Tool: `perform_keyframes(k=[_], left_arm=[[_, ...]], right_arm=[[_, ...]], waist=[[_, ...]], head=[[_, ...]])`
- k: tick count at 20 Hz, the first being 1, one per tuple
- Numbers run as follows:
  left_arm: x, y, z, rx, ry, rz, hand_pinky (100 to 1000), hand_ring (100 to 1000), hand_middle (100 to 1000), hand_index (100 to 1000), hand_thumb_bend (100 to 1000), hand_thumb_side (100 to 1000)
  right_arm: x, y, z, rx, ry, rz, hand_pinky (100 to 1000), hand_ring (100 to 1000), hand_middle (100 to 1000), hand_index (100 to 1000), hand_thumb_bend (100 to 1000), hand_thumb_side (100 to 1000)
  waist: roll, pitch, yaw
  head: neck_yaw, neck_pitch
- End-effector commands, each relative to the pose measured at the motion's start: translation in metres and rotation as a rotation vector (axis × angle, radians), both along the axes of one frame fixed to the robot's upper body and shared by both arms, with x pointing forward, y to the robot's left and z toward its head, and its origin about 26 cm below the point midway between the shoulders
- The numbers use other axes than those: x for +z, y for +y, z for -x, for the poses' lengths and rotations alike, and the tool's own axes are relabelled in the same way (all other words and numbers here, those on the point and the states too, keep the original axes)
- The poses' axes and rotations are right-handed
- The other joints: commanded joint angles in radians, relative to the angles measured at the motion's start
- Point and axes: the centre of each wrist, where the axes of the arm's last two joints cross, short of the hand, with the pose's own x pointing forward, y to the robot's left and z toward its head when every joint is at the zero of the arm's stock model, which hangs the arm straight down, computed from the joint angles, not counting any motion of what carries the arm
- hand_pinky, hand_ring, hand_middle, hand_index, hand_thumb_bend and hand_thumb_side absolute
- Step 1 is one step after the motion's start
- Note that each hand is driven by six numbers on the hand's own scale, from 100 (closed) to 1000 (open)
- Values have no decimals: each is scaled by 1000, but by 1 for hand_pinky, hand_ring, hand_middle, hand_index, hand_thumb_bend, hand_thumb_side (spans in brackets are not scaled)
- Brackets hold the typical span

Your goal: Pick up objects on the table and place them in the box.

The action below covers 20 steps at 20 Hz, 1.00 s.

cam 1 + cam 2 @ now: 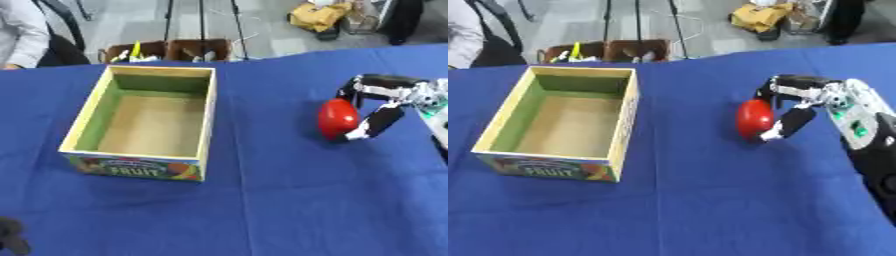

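While the red object point(338, 119), a smooth rounded thing that reads as a fruit or a pepper, sits on the blue tablecloth point(289, 200) at the right-centre of the frame, its long axis stands roughly upright as seen from above, a little taller than it is wide; it lies immediately to the left of the right hand point(808, 100), which comes in from the right edge of the frame; one set of fingers point(789, 83) arches over the top of the object and another finger or the thumb point(789, 124) reaches down along its right flank, its pale tip touching or all but touching the red surface near the cloth; the hand is thus curled about the object from the right side, closing on it rather than splayed wide, though I cannot tell whether the hold is complete or the object is off the cloth; by my judgement the grasp is being made and the lift is not yet done; the box point(210, 107), an open yellow-walled carton with a green inner wall and the word FRUIT on its near face, stands well apart to the left, in the left-centre of the frame, and looks empty; the carry therefore runs leftward across bare cloth; the right hand is plainly the nearer one; the left hand point(12, 236) shows only as a dark shape at the lower left corner of the left eye view, and its fingers cannot be made out.
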Motion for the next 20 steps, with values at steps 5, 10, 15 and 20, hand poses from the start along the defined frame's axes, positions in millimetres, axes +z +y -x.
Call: perform_keyframes(k=[5, 10, 15, 20], left_arm=[[4, 0, 0, -2, -13, -9, 397, 355, 462, 576, 100, 817], [4, 1, 0, -1, -10, -8, 398, 356, 462, 576, 100, 818], [5, 2, 0, -1, -7, -7, 398, 356, 462, 577, 100, 818], [5, 3, 0, 1, -5, -8, 399, 357, 462, 577, 100, 819]], right_arm=[[23, -1, 3, -5, -71, -70, 519, 584, 387, 529, 100, 400], [34, 6, 6, 15, -116, -103, 512, 575, 360, 494, 100, 368], [50, 17, 10, 46, -168, -138, 495, 557, 328, 454, 100, 314], [67, 31, 15, 81, -222, -171, 486, 542, 312, 427, 100, 288]], waist=[[-3, -22, -2], [-5, -30, -3], [-12, -38, -2], [-19, -46, 2]], head=[[-2, -10], [-3, -10], [-4, -10], [-7, -10]])
